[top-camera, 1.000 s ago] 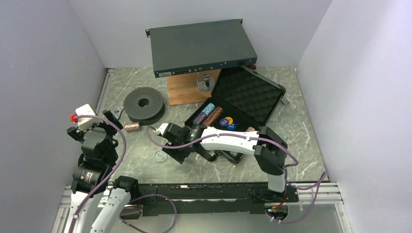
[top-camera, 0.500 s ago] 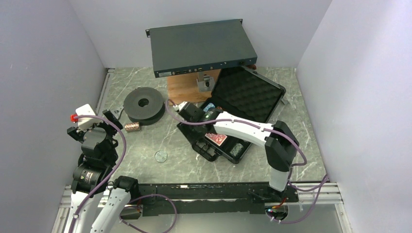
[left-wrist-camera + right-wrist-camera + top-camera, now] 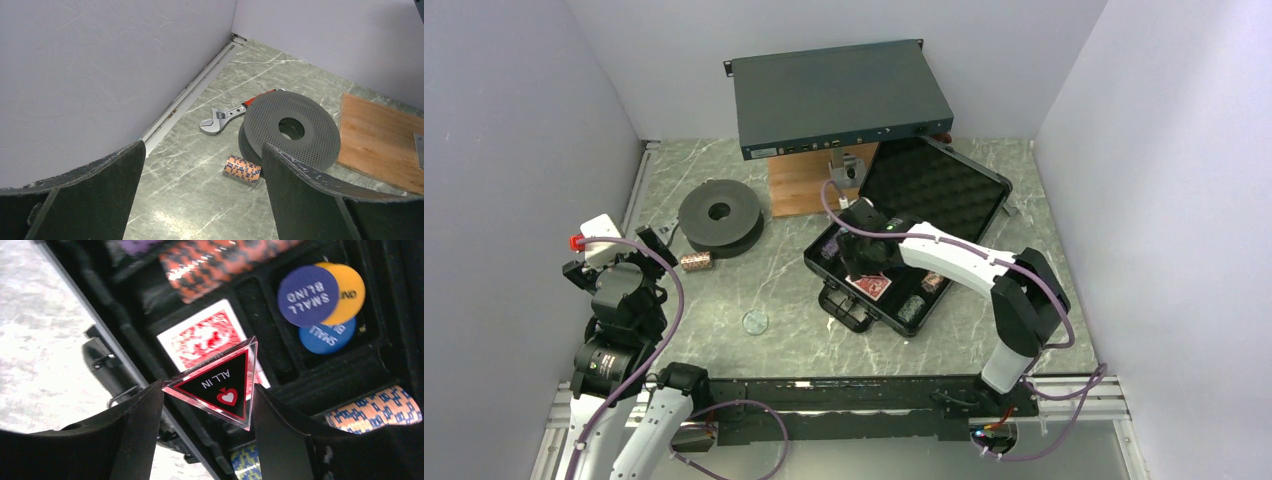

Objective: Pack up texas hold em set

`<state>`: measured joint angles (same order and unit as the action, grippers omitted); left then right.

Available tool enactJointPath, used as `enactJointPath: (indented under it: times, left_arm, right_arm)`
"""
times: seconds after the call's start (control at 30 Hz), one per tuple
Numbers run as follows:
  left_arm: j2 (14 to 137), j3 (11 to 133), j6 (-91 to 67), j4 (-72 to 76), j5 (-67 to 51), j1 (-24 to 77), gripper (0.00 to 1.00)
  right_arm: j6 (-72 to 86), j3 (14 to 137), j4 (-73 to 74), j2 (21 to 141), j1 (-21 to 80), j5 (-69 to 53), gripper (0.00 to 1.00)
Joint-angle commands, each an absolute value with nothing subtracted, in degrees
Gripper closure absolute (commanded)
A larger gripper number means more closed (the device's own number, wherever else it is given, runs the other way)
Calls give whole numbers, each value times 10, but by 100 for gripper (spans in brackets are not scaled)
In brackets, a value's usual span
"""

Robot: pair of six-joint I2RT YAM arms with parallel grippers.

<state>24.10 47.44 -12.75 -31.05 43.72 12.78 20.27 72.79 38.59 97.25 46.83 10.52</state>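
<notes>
From above: reaches with the right gripper (image 3: 858,262) over the tray half of the open black case (image 3: 939,195), near the table's middle, lid tipped back toward the far right corner. Shows a red-backed card deck (image 3: 871,288) in the tray just below the fingers. Leaves one chip roll (image 3: 696,262) out on the table's left side, just beside the dark spool (image 3: 718,215), near the left gripper (image 3: 624,255) and well apart from the right. Leaves a small clear disc (image 3: 755,322) toward the near edge too.

From the left wrist: spreads the left gripper (image 3: 200,150) wide on nothing. Looks ahead and slightly right to the chip roll (image 3: 242,169), long axis across the view, pressed close to the spool (image 3: 290,131); cannot tell if touching. Probably calls for a wrist turn to close across the roll, with the spool crowding the far side. Shows a wrench (image 3: 227,116) beyond, toward the left wall.

From the right wrist: pinches the red-black triangle (image 3: 220,382) in the right gripper (image 3: 207,390), one finger on a corner, the other on an edge. Hangs it directly over the card deck (image 3: 200,337), with round buttons (image 3: 310,295) to the right and chip rolls (image 3: 375,407) in their slots. Cannot tell which pocket stands free.
</notes>
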Motion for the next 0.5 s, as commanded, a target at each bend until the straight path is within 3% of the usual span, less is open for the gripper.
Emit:
enactJointPath:
  times: [0.0, 0.27, 0.47]
  left_arm:
    - [245, 473, -120, -292, 431, 125, 8]
    - [248, 473, -119, -292, 430, 125, 8]
    - [252, 474, -119, -294, 427, 125, 8]
  right_arm:
    - [242, 700, 346, 936, 438, 97, 78]
    - [275, 669, 323, 939, 406, 77, 96]
    - [313, 654, 302, 934, 397, 52, 100]
